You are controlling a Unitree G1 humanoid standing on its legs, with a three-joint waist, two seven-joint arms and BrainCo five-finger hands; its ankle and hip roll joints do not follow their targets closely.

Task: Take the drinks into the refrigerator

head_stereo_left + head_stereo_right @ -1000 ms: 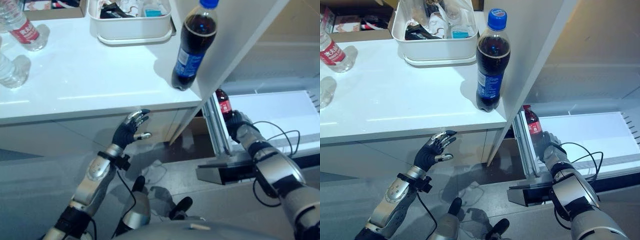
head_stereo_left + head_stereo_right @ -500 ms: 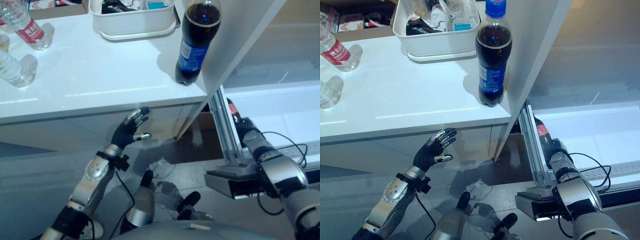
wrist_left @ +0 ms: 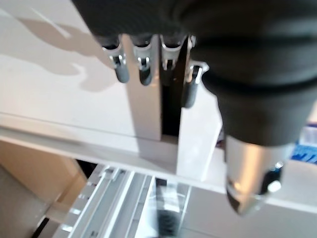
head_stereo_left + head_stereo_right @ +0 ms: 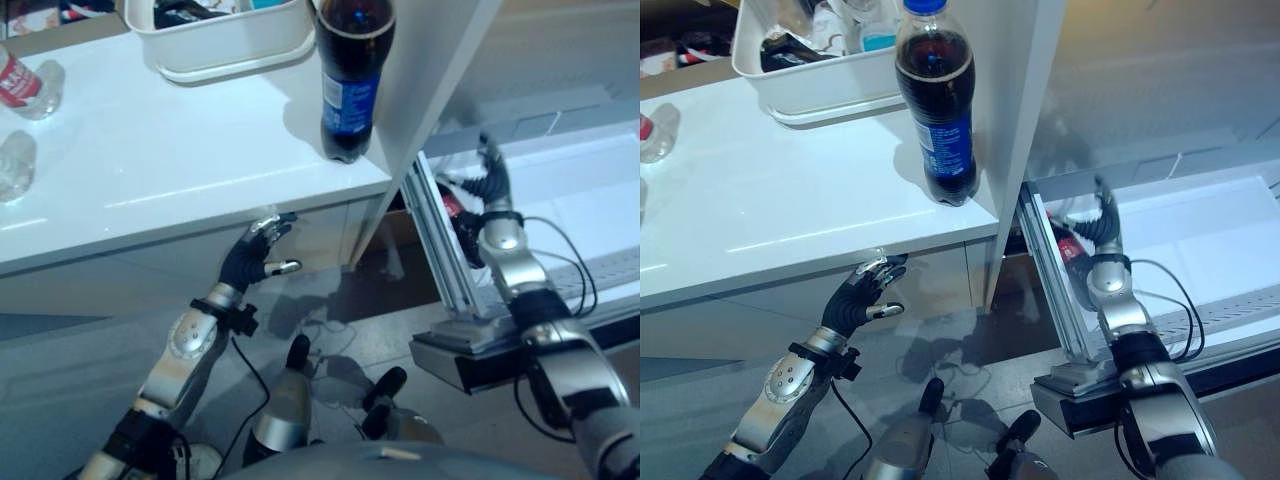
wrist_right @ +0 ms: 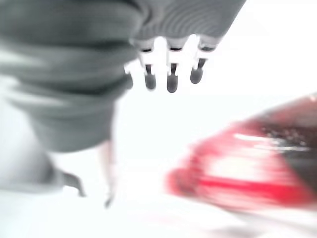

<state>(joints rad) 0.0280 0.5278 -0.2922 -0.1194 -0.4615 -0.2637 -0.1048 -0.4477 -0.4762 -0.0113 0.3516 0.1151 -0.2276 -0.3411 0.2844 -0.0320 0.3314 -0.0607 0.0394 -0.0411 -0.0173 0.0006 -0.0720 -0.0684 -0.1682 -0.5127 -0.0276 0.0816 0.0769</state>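
While the right hand (image 4: pixel 1102 222) rises with straight, spread fingers inside the open refrigerator (image 4: pixel 1200 240), a small dark cola bottle with a red label (image 4: pixel 1068 246) lies just below it in the white pull-out drawer, beside the drawer's metal rail (image 4: pixel 1055 290). Seen from the right wrist, that bottle (image 5: pixel 247 171) appears as a blurred red-and-dark shape past the straight fingertips (image 5: pixel 171 82), apart from them. On the white worktop (image 4: pixel 150 170), a taller cola bottle with a blue label (image 4: pixel 936 105) stands upright at the corner nearest the refrigerator, at about 12 o'clock from the left hand (image 4: pixel 255 255). A white tray of mixed items (image 4: pixel 810 80) sits behind it at 11 o'clock. Clear water bottles with red labels (image 4: pixel 20 85) rest near the worktop's far left edge. Relaxed and empty, the left hand hovers under the worktop's front lip, fingers loosely extended towards the cabinet face (image 3: pixel 148 124).
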